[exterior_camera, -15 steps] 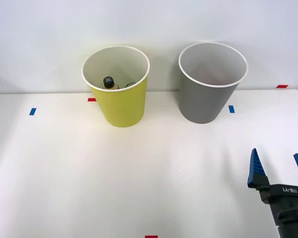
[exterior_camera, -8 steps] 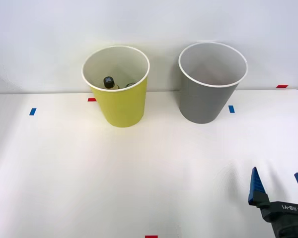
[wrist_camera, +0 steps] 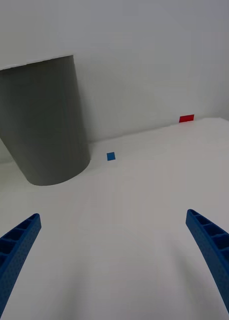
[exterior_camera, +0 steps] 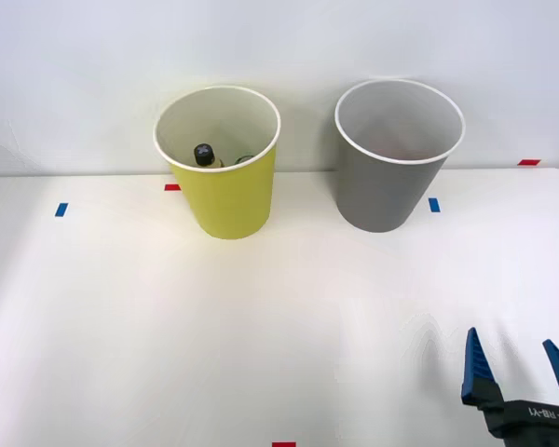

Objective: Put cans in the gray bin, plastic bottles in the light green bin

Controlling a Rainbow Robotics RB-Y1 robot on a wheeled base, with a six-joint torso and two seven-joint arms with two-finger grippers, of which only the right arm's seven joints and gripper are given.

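Fingers spread wide on the right gripper [exterior_camera: 520, 364], down at five o'clock, holding nothing. Bottle [exterior_camera: 204, 155] sits inside the light green bin [exterior_camera: 225, 200]; gray bin [exterior_camera: 388, 191] stands at one o'clock.

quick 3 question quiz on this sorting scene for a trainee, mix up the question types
1. True or false: the right pincer is shut on a bottle.
2. Multiple choice: the dark bottle cap shows inside which bin? A) the gray bin B) the light green bin C) neither, it lies on the table
3. Fill in: in the front view, the small blue tape mark beside the gray bin lies on the robot's ____ side of it.

Key
1. False: its blue fingers stand apart with nothing between them.
2. B
3. right
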